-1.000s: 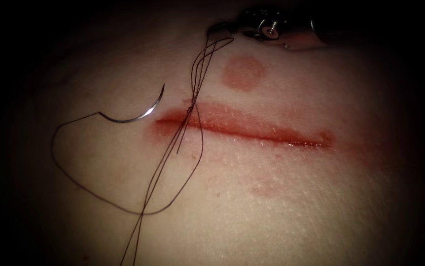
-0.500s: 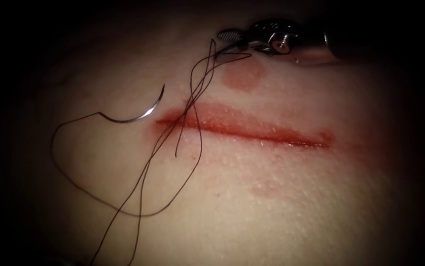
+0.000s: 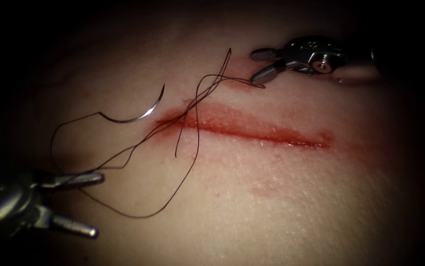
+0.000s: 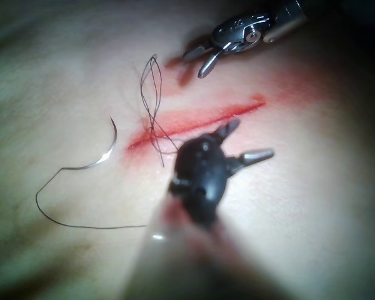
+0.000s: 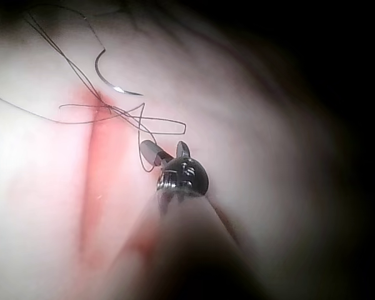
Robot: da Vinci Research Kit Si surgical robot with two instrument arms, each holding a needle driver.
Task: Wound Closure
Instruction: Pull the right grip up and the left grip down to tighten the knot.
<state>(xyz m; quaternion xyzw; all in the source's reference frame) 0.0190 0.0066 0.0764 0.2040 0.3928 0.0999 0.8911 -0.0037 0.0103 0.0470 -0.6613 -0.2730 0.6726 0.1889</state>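
Note:
The curved needle [image 3: 138, 114] lies free on the tissue [image 3: 252, 197], left of the cut's [image 3: 252, 129] left end, held by neither tool. Dark thread [image 3: 193, 123] runs from its tail in a wide loop and crosses the cut's left end, where slack strands bunch. My right tool [image 3: 253, 66] hovers above the cut with jaws open, a thread loop lying just below its lower jaw. My left tool [image 3: 98, 204] is at the lower left, jaws spread wide, holding nothing. The left wrist view shows my left tool [image 4: 253, 139], the needle [image 4: 103, 153] and the right tool [image 4: 197, 64]. The right wrist view has the needle [image 5: 109, 81].
Red fluid stains the tissue along the cut, with a faint pink patch [image 3: 266, 187] below it. One short thread end [image 3: 177, 148] hangs just below the cut's left end.
The right tool opened, let go of the thread strands and moved right. The strands fell slack and their upper loops shifted right. The left tool came in from the lower left, jaws open.

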